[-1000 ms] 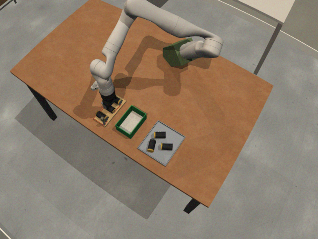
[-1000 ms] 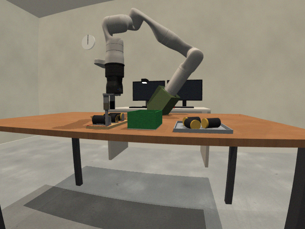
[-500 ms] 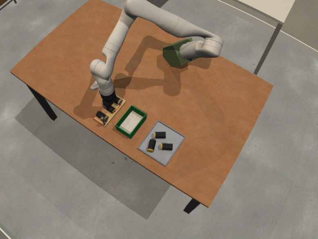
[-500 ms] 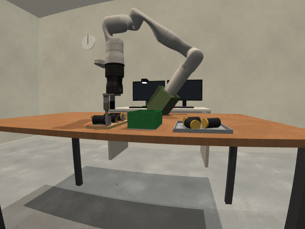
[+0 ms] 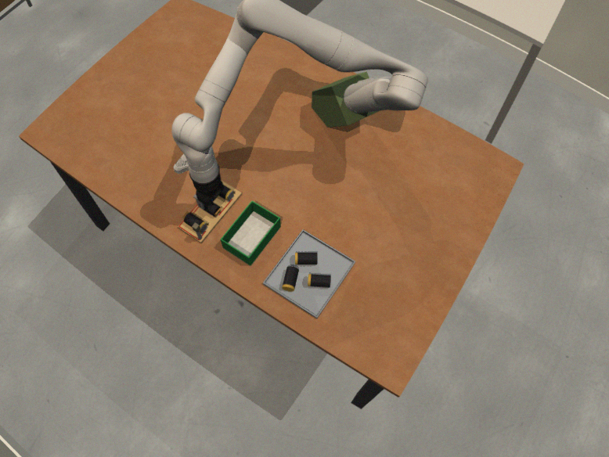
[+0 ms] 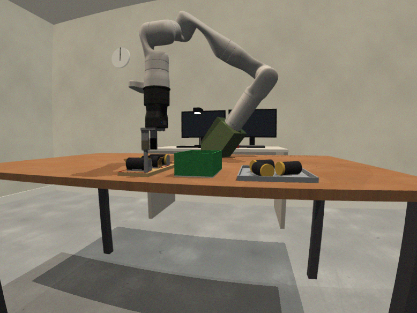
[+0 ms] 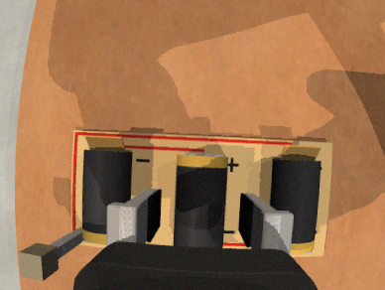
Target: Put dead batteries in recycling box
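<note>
While gripper [image 5: 210,202] [image 6: 149,148] [image 7: 199,210] gapes over holder [image 5: 200,239] [image 6: 134,173] [image 7: 324,199], outer batteries flank its fingers.

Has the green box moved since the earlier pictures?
No. The green box keeps the same place between the holder board and the grey tray.
</note>
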{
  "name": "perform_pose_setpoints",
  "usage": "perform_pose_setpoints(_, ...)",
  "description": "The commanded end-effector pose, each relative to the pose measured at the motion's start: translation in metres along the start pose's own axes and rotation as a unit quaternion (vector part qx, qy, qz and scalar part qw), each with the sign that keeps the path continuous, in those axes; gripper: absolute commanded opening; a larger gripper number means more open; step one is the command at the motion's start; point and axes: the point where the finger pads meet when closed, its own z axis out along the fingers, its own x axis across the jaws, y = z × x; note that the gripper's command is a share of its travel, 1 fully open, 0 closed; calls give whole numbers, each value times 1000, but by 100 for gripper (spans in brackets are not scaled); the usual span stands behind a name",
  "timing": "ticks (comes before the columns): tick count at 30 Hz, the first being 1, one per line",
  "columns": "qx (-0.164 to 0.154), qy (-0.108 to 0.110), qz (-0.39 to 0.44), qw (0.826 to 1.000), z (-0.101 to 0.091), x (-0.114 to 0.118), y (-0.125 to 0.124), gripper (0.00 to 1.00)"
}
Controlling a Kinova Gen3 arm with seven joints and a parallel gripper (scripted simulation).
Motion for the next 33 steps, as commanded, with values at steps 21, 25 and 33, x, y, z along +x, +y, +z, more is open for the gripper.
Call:
perform_pose_setpoints(21,1,-1,0,1000,34,-1,-1,90)
perform_pose_setpoints(25,1,-1,0,1000,37,-1,-1,90)
perform_pose_setpoints(33,1,-1,0,1000,44,-1,-1,90)
